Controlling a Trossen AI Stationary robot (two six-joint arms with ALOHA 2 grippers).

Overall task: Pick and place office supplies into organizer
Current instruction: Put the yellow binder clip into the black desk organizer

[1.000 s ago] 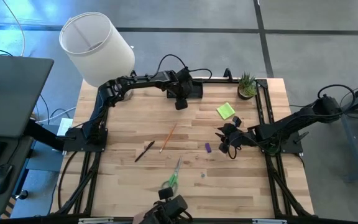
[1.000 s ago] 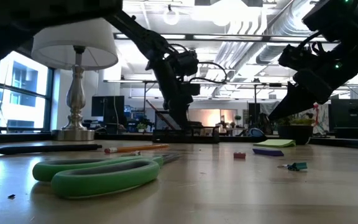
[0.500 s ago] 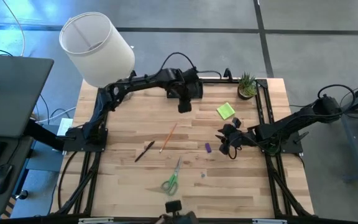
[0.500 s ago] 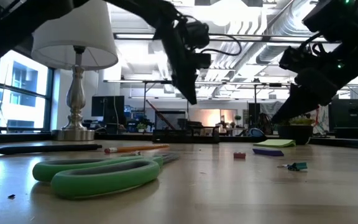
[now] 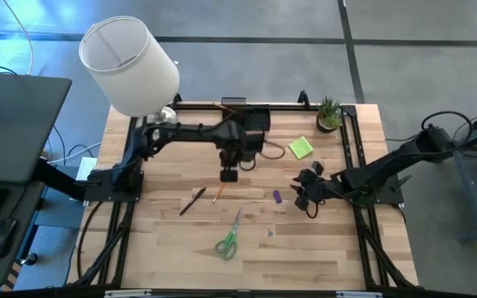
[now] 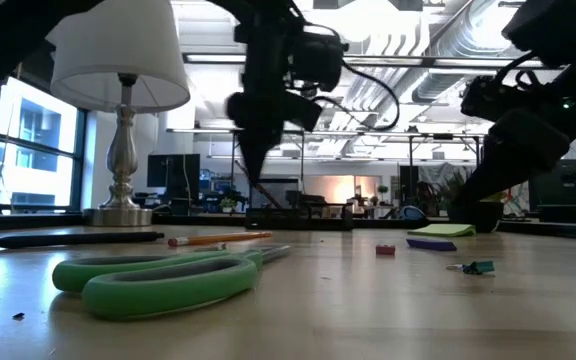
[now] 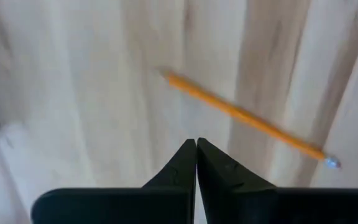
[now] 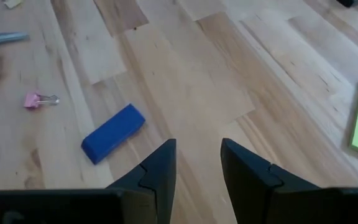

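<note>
High view shows the left arm has swung away from the organizer (image 5: pixel 253 118) at the table's far edge and now reaches over the middle of the table (image 5: pixel 164 240), its left gripper (image 5: pixel 228 175) hanging above the pencil (image 5: pixel 219 194). A second ago that gripper sat right at the organizer with its fingers apart; now the two fingers (image 7: pixel 185 163) are pressed tip to tip with nothing between them, as the left wrist view makes plain, the pencil (image 7: pixel 247 118) lying on the wood just beyond them. In the low view the left gripper (image 6: pixel 251 165) hangs well above the tabletop, pointing down.

The right arm has barely shifted. Its right gripper (image 5: pixel 307 199) hovers near the purple block (image 5: pixel 277 197), fingers (image 8: pixel 157 171) parted and empty, with the block (image 8: pixel 113 132) and a small pink clip (image 8: pixel 37 99) ahead of them.

On the table nothing else has moved: the pen (image 5: pixel 192 201) lies beside the pencil, the scissors (image 5: pixel 228 240) closer to the near edge, the sticky-note pad (image 5: pixel 301 147) between the organizer and the plant (image 5: pixel 330 114). What the organizer holds is hard to tell. The lamp (image 5: pixel 131 66) stands at the far left corner.
</note>
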